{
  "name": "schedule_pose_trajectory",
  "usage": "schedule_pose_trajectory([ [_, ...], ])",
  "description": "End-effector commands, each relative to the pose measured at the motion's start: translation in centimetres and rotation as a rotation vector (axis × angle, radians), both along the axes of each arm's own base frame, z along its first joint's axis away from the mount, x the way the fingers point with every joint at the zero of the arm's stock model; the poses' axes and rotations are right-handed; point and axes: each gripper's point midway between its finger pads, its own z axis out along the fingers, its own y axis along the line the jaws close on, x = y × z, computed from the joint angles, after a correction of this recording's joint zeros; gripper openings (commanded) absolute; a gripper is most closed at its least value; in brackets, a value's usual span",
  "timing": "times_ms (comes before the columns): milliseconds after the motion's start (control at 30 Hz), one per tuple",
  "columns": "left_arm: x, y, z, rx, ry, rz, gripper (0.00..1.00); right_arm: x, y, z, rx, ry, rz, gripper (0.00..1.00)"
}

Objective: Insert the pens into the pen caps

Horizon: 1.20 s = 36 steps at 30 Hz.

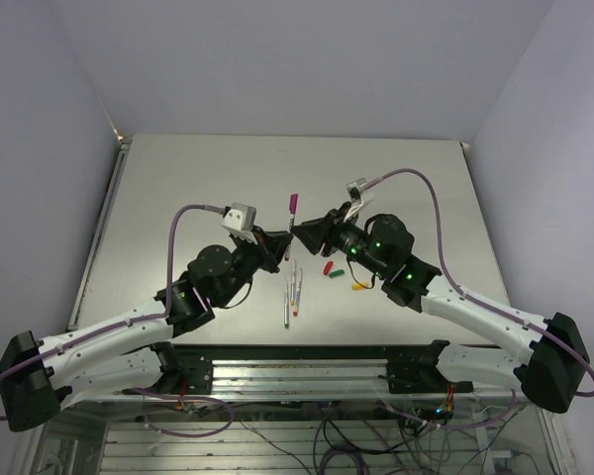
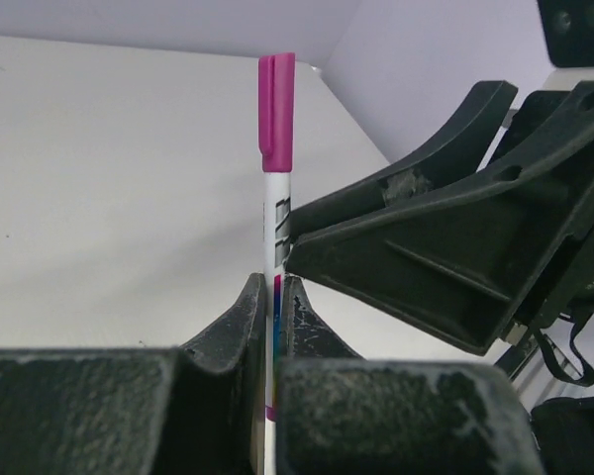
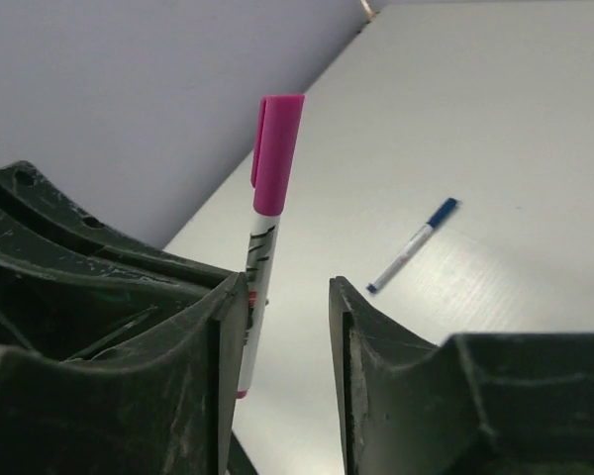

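Observation:
A white pen (image 2: 272,233) with a magenta pen cap (image 2: 276,111) on its top end stands upright. My left gripper (image 2: 273,297) is shut on its lower barrel. From above, the capped pen (image 1: 291,220) points toward the far side of the table, with the left gripper (image 1: 279,247) holding it. My right gripper (image 1: 307,235) is open right beside it. In the right wrist view the capped pen (image 3: 262,247) lies against the left finger, and the gap of the right gripper (image 3: 287,289) holds nothing. A red cap (image 1: 327,267), a green cap (image 1: 335,276) and a yellow cap (image 1: 358,287) lie on the table.
Loose pens (image 1: 293,294) lie on the table just in front of the two grippers. Another pen with a blue cap (image 3: 413,245) lies flat on the table beyond the right fingers. The right gripper's black fingers (image 2: 426,247) fill the right side of the left wrist view.

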Motion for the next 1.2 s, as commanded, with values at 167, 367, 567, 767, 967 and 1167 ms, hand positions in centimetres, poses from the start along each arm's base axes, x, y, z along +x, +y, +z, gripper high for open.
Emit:
schedule_pose_trajectory([
  [167, 0.8, 2.9, -6.5, 0.142, 0.152, 0.15, 0.07, 0.7, -3.9, 4.2, -0.039, -0.11, -0.159, 0.39],
  [367, 3.4, 5.1, -10.8, 0.34, 0.235, 0.256, 0.07, 0.8, -6.8, 3.1, -0.066, -0.072, -0.277, 0.38],
  [567, 7.6, 7.3, -14.8, 0.414, 0.334, 0.268, 0.07, 0.3, -8.5, 2.1, -0.072, -0.039, -0.326, 0.38],
  [767, 9.8, 7.0, -18.1, 0.517, 0.425, 0.251, 0.07, 0.1, -9.1, 1.8, -0.06, -0.031, -0.34, 0.37],
  [967, 11.1, 6.5, -19.5, 0.571, 0.46, 0.241, 0.07, 0.0, -8.7, 1.5, -0.06, -0.022, -0.324, 0.37],
  [1167, 12.3, 7.1, -21.6, 0.63, 0.503, 0.25, 0.07, -0.1, -8.6, 1.2, -0.051, -0.012, -0.318, 0.37],
])
